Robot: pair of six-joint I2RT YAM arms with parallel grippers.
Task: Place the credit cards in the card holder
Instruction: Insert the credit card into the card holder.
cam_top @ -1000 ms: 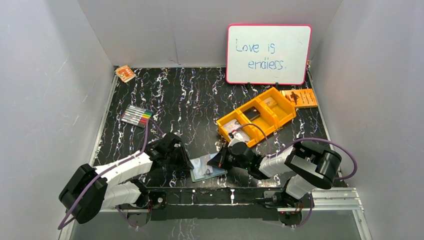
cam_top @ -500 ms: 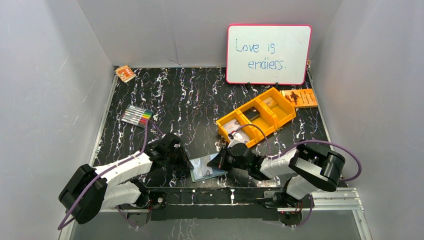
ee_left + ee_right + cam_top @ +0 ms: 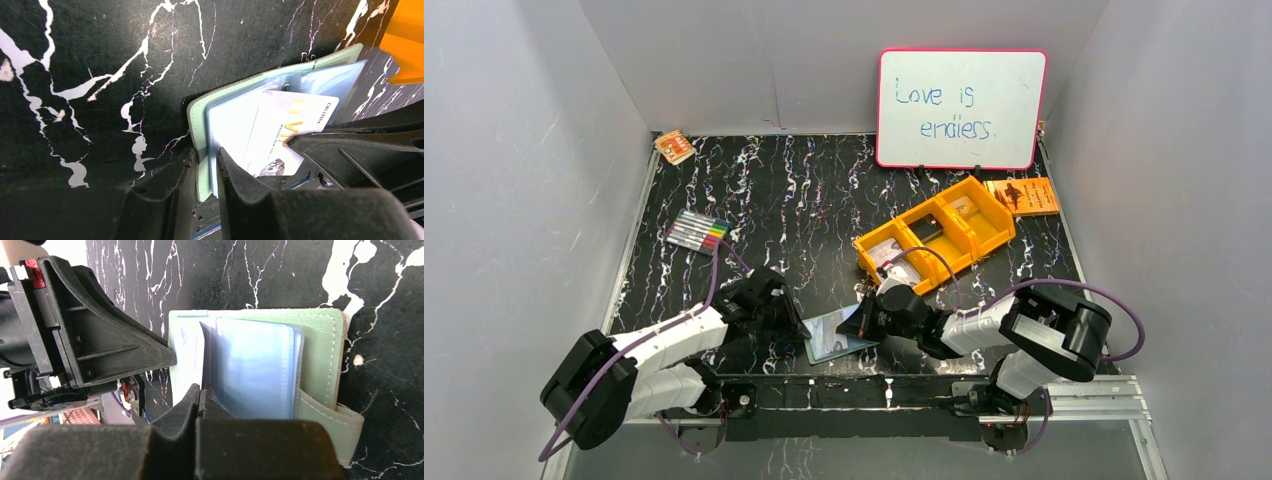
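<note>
1. The top view puts the holder (image 3: 834,338) open on the table (image 3: 804,200) at its near edge. It sits between the left gripper (image 3: 792,322) and the right gripper (image 3: 856,322). I can't read the fingers from up there.
2. The left wrist view fills that in. My left fingers (image 3: 235,190) are clamped on the edge of the holder's green cover. A white card (image 3: 292,125) with gold print lies across the grey-blue sleeves, its end at the right gripper's black tip.
3. In the right wrist view my right fingers (image 3: 175,415) are pinched together at the sleeves, gripping the card. The card is edge-on here, so I can barely make it out. The clear sleeves stand fanned up and the snap tab hangs at the right.
4. For room, the orange tray (image 3: 984,228) has a corner near the holder's far right side. Bare marble lies open to the far left, with the markers (image 3: 696,232) well apart.
</note>
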